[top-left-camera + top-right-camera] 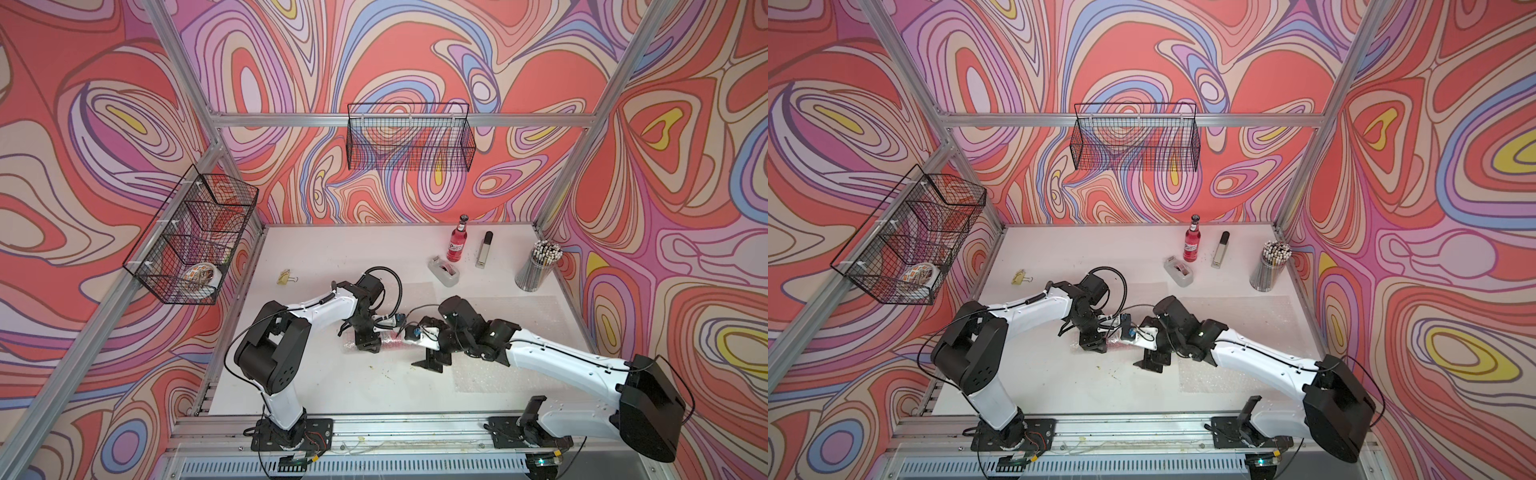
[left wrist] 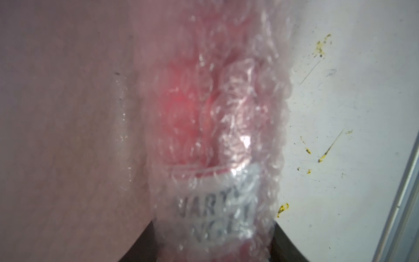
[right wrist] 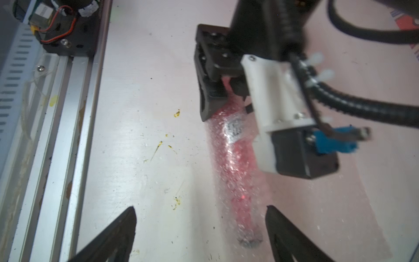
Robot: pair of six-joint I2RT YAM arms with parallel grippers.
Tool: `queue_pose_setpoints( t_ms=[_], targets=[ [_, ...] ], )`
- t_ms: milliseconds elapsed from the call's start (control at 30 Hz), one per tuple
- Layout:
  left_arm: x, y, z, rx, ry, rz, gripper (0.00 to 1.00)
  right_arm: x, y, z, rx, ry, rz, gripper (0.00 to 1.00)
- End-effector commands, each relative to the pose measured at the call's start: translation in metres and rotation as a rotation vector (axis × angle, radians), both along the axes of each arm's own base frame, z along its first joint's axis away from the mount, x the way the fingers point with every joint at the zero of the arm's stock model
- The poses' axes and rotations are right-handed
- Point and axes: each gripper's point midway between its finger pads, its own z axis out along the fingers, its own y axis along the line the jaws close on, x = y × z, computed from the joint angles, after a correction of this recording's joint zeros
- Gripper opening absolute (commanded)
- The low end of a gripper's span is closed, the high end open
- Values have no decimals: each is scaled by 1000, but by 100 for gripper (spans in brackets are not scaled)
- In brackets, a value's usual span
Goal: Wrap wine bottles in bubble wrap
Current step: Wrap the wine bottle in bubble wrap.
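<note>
left claw (image 1: 368, 344): pinching wrapped bottle (image 3: 235, 163) at its label | wrapped bottle: lying on bench (image 1: 332, 249), lower centre in both top views | right claw (image 3: 200, 209): spread wide about its neck end, gripping nothing | bare bottle (image 1: 457, 245): upright, above, right of centre | flat wrap (image 1: 552, 320): lower right, under right arm

Glossy, crinkled clear plastic bubble wrap (image 2: 238, 108) lies on a matt, scuffed white table (image 2: 340, 113).
</note>
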Motion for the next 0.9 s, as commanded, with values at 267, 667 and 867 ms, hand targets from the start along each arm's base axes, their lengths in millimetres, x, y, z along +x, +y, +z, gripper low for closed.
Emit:
queue_pose_setpoints(
  t_ms=[267, 667, 867],
  targets=[
    [-30, -11, 0, -41, 282, 27, 51, 26, 44, -37, -107, -261, 99, 90],
    [-32, -15, 0, -54, 353, 45, 54, 52, 48, -74, -221, -366, 110, 88],
    [-29, -18, 8, -94, 349, 57, 60, 59, 47, -90, -281, -380, 117, 80]
  ],
)
